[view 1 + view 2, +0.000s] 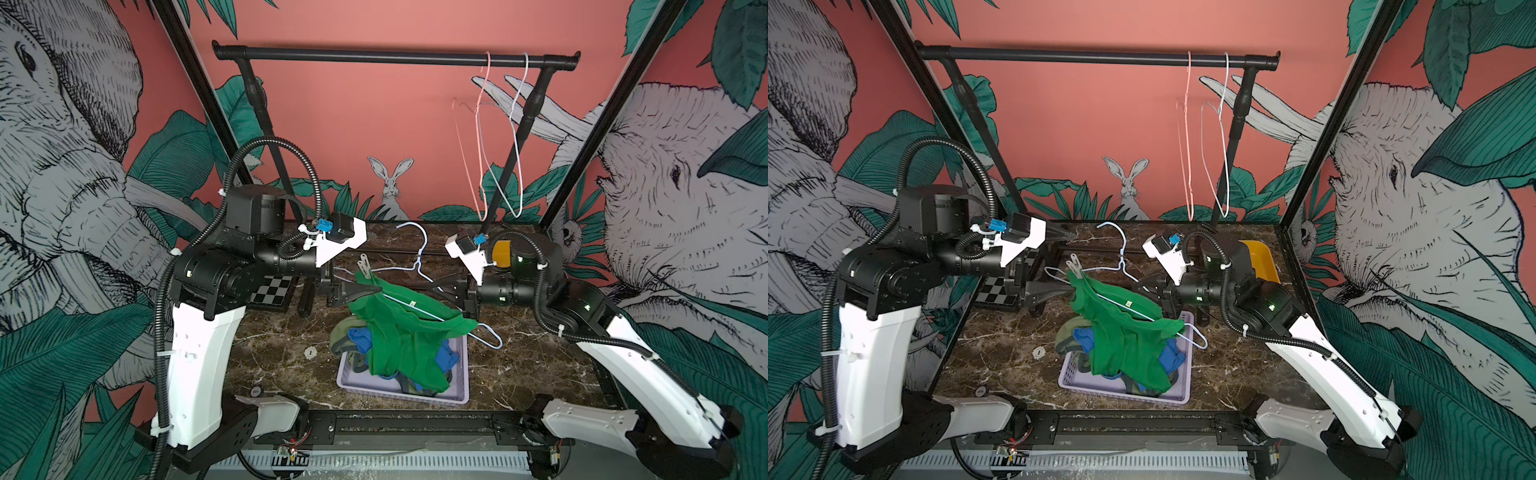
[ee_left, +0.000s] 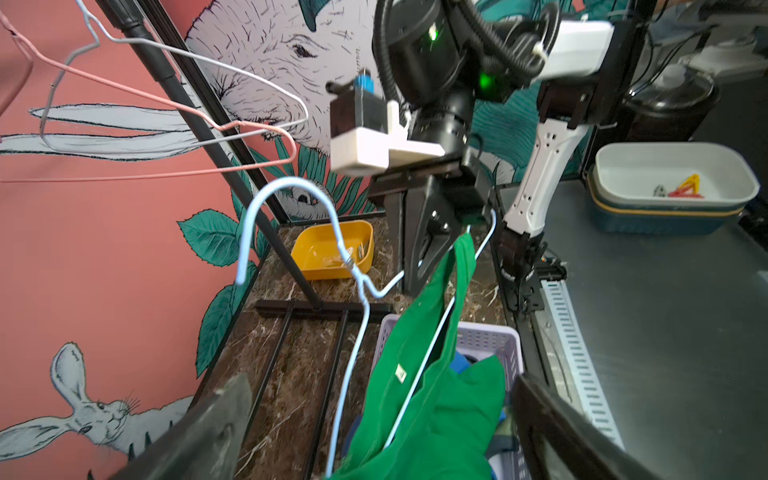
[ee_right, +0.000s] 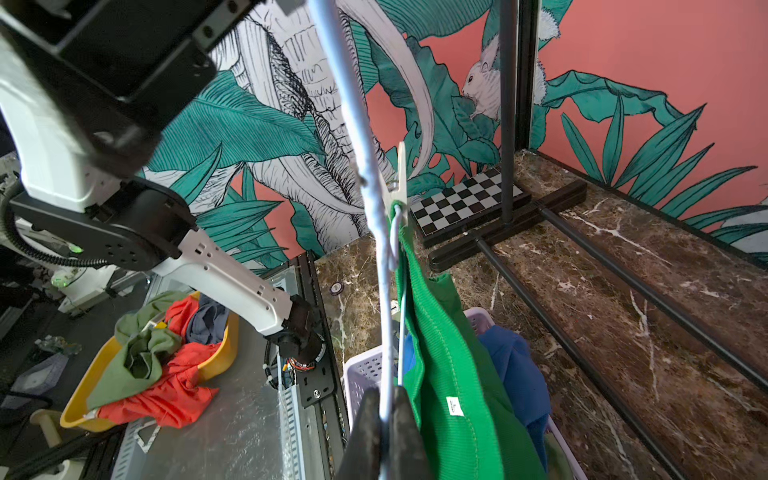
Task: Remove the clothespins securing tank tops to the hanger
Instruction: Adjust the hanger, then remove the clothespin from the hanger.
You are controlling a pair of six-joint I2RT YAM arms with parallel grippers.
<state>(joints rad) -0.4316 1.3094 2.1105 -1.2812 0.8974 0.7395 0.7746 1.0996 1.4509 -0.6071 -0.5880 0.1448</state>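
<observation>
The right gripper (image 3: pixel 387 401) is clamped shut on the wire of the hanger (image 3: pixel 352 124). The left gripper (image 2: pixel 378 386) is spread wide, with nothing held. A beige clothespin (image 3: pixel 400 178) is seen pinning the green top (image 3: pixel 449 353) to the hanger, above the basket (image 1: pixel 365 388).

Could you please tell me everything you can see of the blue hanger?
The hanger is thin pale blue wire with a hook, a twisted neck and looped shoulder ends. It is held tilted in the air over the basket, hook toward the rear. The right claw is shut on its wire. A green top hangs from it, pinned at one shoulder by a pale clothespin; no pin shows at the other.
</observation>
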